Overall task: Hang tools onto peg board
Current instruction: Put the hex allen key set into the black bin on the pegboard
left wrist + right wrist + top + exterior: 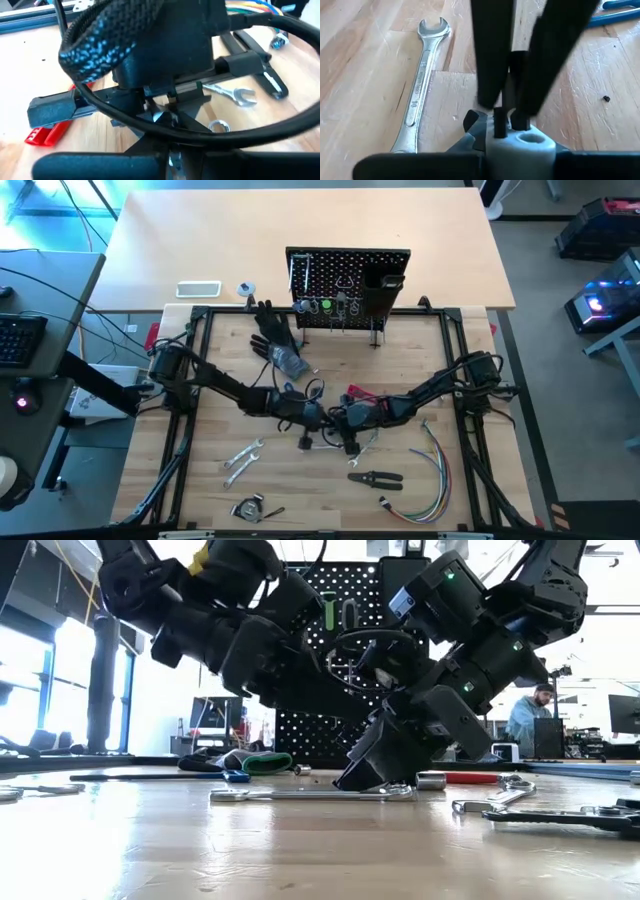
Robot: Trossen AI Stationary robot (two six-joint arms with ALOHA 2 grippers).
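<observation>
My two grippers meet tip to tip over the table's middle, the left gripper (312, 420) pointing toward the table's right and the right gripper (340, 423) toward its left and slanting down. Both look shut, with a small pale grey piece with a hole between the grippers' fingers (490, 60). A long silver wrench (422, 85) lies flat on the table beside them. The red-handled tool (357, 395) lies just beyond them. The peg board (348, 285) stands upright at the far side with tools hanging on its hooks. My left gripper has its fingertips at the small pale grey piece, coming level from the table's left. Whether it holds the piece cannot be told. My right gripper reaches the table top from the table's right, slanting down (170, 117). Its own fingers and the left arm hide what it may hold.
Two small wrenches (243, 458), black pliers (375, 478), a bundle of coloured wires (425, 485) and a small round tool (250, 508) lie toward the near edge. A black glove (275, 330) lies left of the peg board. The dark frame (200, 315) borders the table.
</observation>
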